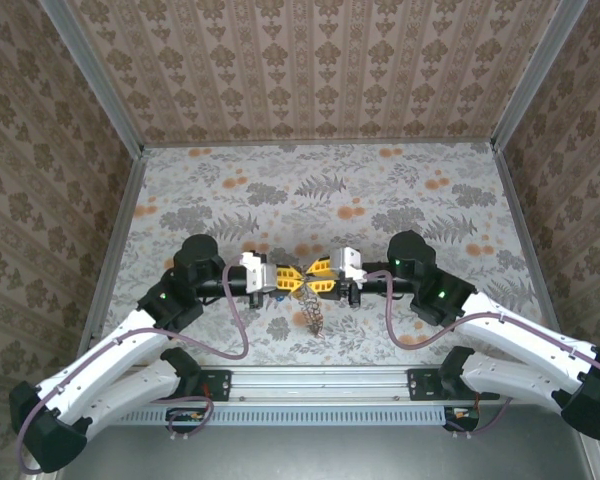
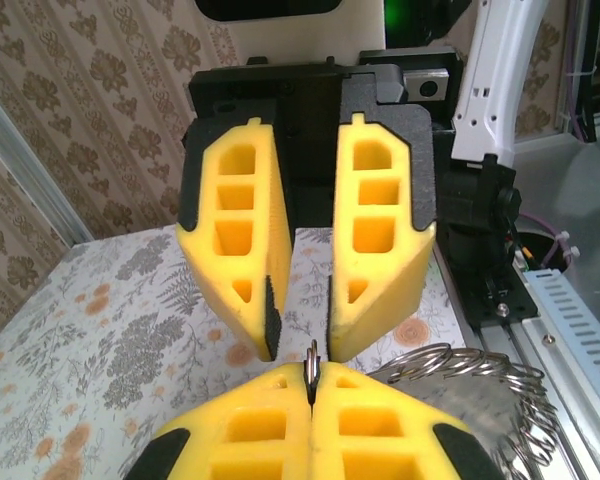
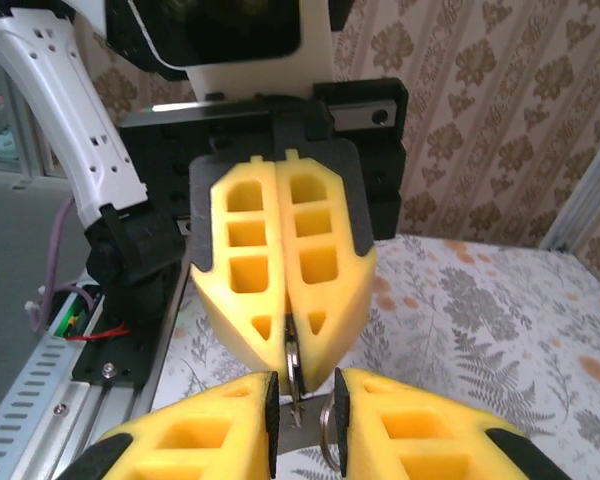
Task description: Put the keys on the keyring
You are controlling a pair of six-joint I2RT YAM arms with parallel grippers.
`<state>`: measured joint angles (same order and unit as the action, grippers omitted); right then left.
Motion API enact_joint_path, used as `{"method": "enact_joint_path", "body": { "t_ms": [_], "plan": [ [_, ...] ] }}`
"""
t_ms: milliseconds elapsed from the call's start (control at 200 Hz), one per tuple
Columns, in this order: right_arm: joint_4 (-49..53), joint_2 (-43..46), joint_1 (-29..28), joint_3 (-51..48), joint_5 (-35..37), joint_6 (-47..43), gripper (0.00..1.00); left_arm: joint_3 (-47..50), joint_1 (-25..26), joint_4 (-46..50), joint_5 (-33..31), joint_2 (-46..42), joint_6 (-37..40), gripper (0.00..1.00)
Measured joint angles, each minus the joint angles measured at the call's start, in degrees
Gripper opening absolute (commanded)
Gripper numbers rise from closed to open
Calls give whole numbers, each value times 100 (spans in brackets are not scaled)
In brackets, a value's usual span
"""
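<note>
Keyring (image 2: 312, 362): thin rim pinched edge-on in the closed tips of left gripper (image 2: 312, 388), mid-table (image 1: 400, 190). Chain (image 1: 314, 312) hangs beneath. Right gripper (image 2: 301, 345) meets it tip to tip, jaws slightly parted either side of the rim, not clamping. Ring plane runs along both jaw gaps.

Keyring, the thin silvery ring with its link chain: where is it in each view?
Top external: thin silvery metal keyring, centre, just below the meeting yellow fingertips.
Left wrist: keyring bottom centre, pinched by the shut left gripper; its chain coils lower right.
Right wrist: keyring lower centre, in the same pinch.
Shared landmark: the left gripper's closed yellow fingers.
</note>
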<state>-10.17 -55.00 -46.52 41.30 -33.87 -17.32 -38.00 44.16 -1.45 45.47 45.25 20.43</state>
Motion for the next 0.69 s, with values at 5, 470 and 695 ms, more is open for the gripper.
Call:
{"method": "enact_joint_path", "body": {
  "t_ms": [5,470,695],
  "plan": [
    [-4,0,0,-2,-4,2,24,2,0,-9,0,-2,-9,0],
    [-293,0,7,-205,-111,149,20,103,0,-409,46,-50,-291,0],
    [-511,-66,17,-205,-140,256,12,162,-7,-702,122,-33,-442,0]
  ]
}}
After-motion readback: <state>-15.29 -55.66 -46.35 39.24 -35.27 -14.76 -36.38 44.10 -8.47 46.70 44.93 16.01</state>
